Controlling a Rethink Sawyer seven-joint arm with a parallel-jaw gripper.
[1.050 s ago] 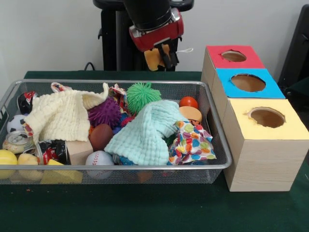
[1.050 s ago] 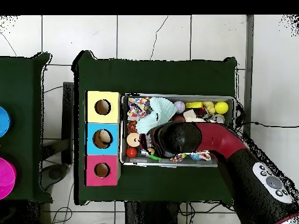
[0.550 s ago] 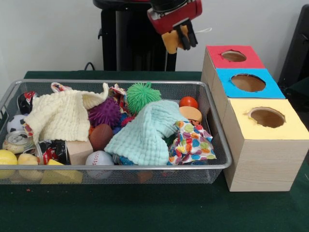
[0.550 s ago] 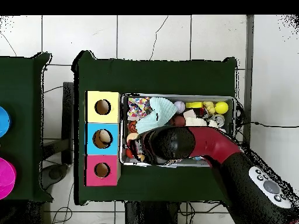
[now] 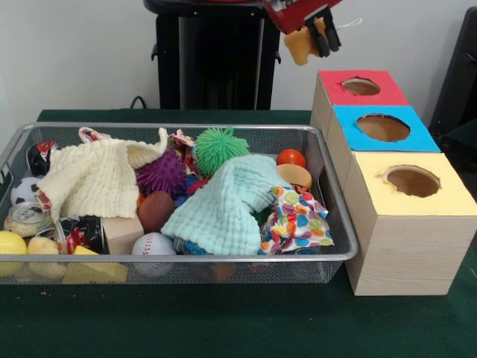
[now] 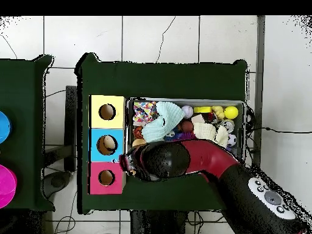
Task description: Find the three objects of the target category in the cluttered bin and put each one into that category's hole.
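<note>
Green table carries a wire bin and, touching its end, a row of 3 wooden boxes with round holes: yellow-topped box, blue-topped box, red-topped box.

The red and black arm is fully visible only from overhead, where it crosses the bin's robot-side half and ends just beside the red-topped box; it hides the items beneath it. The front view shows only the arm's end at the top edge.

Bin contents, front view: cream knitted cloth, mint cloth, multicoloured patterned cloth, green spiky ball, purple spiky ball, baseball, small red ball.

The gripper is clamped on a tan-yellow soft object, held in the air above and beside the red-topped box, clear of the bin. Only the front view shows this; overhead, the arm covers it. Overhead alone shows something pale inside the blue-topped box's hole.
</note>
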